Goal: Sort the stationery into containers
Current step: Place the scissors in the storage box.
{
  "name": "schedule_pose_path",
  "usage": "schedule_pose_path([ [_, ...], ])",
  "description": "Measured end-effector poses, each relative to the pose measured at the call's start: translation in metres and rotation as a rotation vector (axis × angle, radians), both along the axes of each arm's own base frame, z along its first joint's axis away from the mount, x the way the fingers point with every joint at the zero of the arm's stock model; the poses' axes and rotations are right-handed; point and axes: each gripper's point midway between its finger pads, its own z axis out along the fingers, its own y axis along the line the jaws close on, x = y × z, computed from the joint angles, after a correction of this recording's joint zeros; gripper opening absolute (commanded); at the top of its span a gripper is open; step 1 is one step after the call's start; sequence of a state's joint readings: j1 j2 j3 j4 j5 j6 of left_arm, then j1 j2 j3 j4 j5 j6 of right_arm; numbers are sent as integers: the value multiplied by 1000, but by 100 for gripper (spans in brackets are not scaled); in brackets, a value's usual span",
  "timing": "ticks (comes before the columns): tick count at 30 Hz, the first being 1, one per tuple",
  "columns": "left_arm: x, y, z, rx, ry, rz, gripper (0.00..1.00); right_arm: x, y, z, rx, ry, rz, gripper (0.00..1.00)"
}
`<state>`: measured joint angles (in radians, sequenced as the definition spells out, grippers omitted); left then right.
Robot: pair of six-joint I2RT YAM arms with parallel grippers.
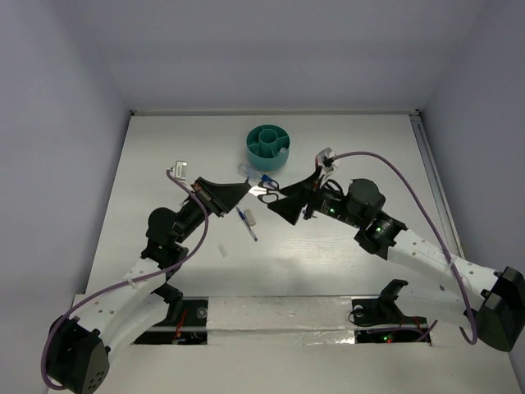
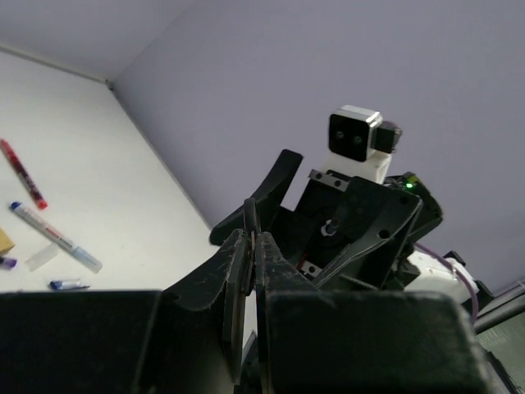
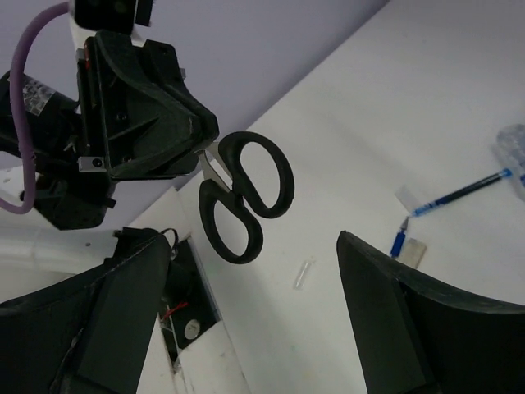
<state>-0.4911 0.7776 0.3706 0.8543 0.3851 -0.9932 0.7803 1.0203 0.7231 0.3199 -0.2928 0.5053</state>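
A pair of black-handled scissors [image 3: 246, 193] hangs in the air. My left gripper [image 1: 244, 190] is shut on its metal blades [image 2: 250, 215]. My right gripper [image 3: 254, 275] stands open just below the handles, its fingers wide on either side and touching nothing. From above, the scissors [image 1: 267, 195] sit between the two gripper tips, with the right gripper [image 1: 285, 203] facing the left. The teal cup [image 1: 268, 145], split by dividers, stands behind them. A blue pen [image 1: 247, 223] lies on the table under the grippers. The left wrist view shows a red pen [image 2: 23, 174] and a white-and-blue pen [image 2: 56, 238].
A clear cap [image 3: 303, 273], a small blue bit [image 3: 399, 244] and a pale eraser [image 3: 414, 253] lie near the blue pen [image 3: 459, 193]. A white bit [image 1: 221, 249] sits nearer the front. Purple cables loop from both arms.
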Motion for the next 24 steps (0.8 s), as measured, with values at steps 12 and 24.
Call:
schedule_pose_path([
  [12,-10,0,17,-56,-60,-36,0,-1,28,17,135,-15,117,49],
  [24,-15,3,14,-56,-64,-38,65,-6,27,37,182,-37,120,0],
])
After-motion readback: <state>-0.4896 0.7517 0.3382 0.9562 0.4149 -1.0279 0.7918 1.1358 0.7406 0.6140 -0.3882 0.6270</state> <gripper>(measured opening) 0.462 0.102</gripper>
